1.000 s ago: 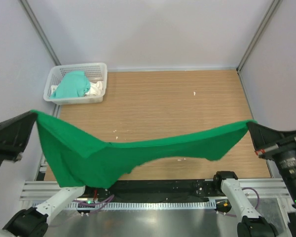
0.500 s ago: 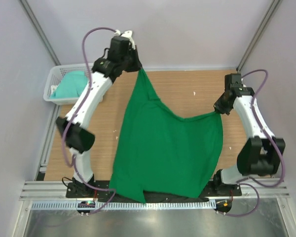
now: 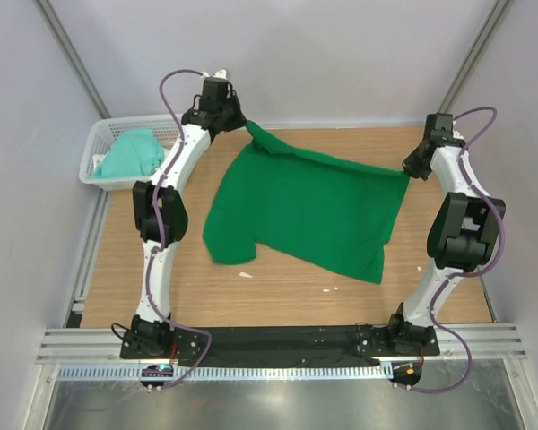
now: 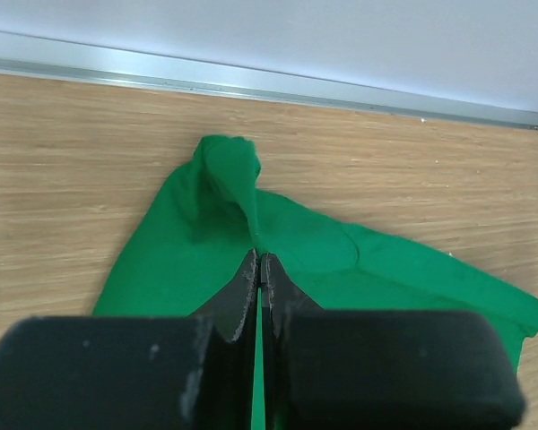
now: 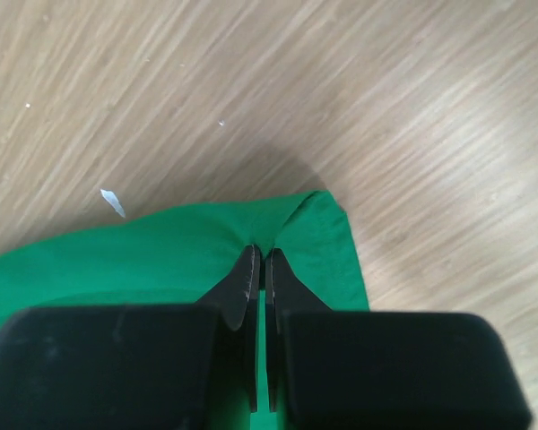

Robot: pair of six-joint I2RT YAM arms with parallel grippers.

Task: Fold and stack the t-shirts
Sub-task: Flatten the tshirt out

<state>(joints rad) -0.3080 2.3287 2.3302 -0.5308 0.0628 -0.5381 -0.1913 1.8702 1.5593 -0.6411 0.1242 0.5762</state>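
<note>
top external view: the emerald green t-shirt (image 3: pixel 305 202) lies spread on the wooden table (image 3: pixel 278 296). its far edge runs left to right between the left gripper (image 3: pixel 245 128) and the right gripper (image 3: pixel 406 170). each gripper is pressed together, pinching one far corner. the shirt body lies toward the near side of both.

Grn tee (image 3: pixel 314 206) spread out; mint tee (image 3: pixel 130 154) bunched.

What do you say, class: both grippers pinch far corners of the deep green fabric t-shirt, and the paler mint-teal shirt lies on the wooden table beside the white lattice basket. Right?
No. The top external view shows the paler mint-teal shirt inside the white plastic lattice basket, not beside it. The rest stands.
</note>
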